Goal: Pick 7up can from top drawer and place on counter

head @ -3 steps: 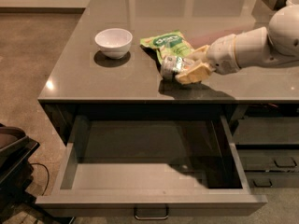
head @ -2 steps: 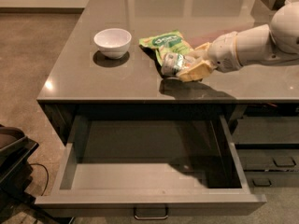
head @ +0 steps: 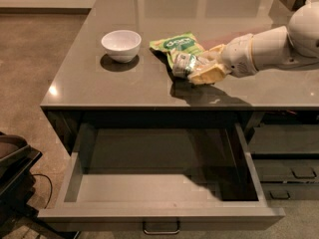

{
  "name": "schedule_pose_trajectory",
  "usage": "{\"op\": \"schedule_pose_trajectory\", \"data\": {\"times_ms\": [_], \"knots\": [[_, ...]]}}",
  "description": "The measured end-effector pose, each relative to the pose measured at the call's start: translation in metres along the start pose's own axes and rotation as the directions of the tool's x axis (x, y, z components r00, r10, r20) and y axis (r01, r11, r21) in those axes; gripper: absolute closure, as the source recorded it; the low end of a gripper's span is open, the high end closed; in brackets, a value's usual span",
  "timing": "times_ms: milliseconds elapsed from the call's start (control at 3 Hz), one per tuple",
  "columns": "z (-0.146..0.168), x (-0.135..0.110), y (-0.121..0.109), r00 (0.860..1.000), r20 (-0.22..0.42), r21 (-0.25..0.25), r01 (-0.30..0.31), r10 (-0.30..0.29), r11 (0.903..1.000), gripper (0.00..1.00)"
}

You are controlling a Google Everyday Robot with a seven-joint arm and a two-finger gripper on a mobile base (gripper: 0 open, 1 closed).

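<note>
Lying empty: top drawer (head: 159, 188). 7up can (head: 183, 63) is being let go by the tool (head: 193, 68) low over the desk (head: 99, 86), beside snack bag (head: 180, 44); only release is judged unfinished.

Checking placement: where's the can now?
Camera view, right of centre: can in the opening hand over the counter, beside the snack bag, right of the bowl.

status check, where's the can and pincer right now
Pincer opening around can, over counter. Drawer open, can out of it. Green bag right behind can; bowl well apart.
</note>
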State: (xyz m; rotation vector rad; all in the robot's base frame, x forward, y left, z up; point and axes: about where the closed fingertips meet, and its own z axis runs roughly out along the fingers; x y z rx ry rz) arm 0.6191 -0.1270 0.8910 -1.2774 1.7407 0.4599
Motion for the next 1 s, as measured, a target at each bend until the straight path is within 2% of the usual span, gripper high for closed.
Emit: {"op": "schedule_pose_trajectory", "data": {"times_ms": [333, 667, 1000], "knots": [[0.0000, 0.0000, 0.0000, 1.000, 0.000, 0.000, 0.000, 0.000, 1.0000, 0.12], [0.0001, 0.0000, 0.0000, 1.000, 0.000, 0.000, 0.000, 0.000, 1.0000, 0.00], [0.0001, 0.0000, 0.0000, 1.000, 0.000, 0.000, 0.000, 0.000, 1.0000, 0.00]]}}
